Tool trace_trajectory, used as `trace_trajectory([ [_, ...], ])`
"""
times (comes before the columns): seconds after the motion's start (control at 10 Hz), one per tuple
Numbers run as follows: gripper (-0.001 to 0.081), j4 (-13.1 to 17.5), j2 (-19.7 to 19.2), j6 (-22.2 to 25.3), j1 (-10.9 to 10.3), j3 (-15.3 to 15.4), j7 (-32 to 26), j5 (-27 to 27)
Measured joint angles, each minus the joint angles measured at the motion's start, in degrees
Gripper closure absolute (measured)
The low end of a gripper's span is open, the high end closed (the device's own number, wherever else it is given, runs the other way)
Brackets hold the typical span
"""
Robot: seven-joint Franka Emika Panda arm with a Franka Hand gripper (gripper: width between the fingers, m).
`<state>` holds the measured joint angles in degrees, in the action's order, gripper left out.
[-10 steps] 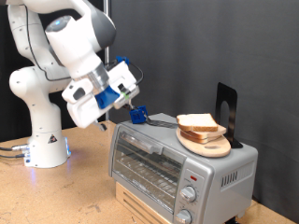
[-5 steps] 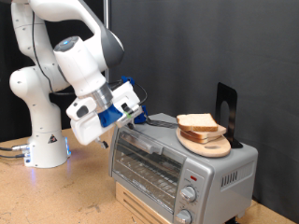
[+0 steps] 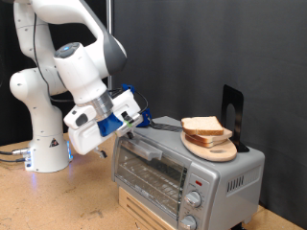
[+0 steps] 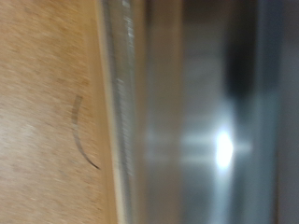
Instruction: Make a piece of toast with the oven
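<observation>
pressed against the upper left corner of the boxy silver-metal toaster oven (image 3: 182, 168), the white-and-blue pincer (image 3: 131, 127) hides its fingers behind its own body, so i cannot tell how wide it stands. white franka arm (image 3: 58, 67) leans over from the exterior view's left. oven's long axis runs left to right, glass door facing the exterior view's bottom. pale square bread slices lie stacked on the round wooden board (image 3: 213, 148) atop the oven. wrist view is blurred: wooden table (image 4: 47, 112) beside shiny metal.

The gripper (image 3: 131, 127) sits at the toaster oven (image 3: 187, 169) door's top edge, left of frame centre; bread slices (image 3: 204, 127) lie on top.
</observation>
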<state>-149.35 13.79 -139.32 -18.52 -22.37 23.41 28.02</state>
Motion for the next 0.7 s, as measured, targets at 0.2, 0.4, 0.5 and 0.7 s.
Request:
trace_trajectory([
  [0.2,-0.0002,0.14,-0.1,1.24,1.93,-0.83,0.01,-3.53],
  [0.4,-0.0002,-0.02,-0.47,0.22,3.09,-0.84,2.26,-5.26],
  [0.5,-0.0002,-0.23,-0.57,-0.6,3.61,-0.79,4.31,-6.77],
  [0.7,-0.0002,-0.26,-1.17,-1.67,5.02,-0.56,9.74,-11.98],
])
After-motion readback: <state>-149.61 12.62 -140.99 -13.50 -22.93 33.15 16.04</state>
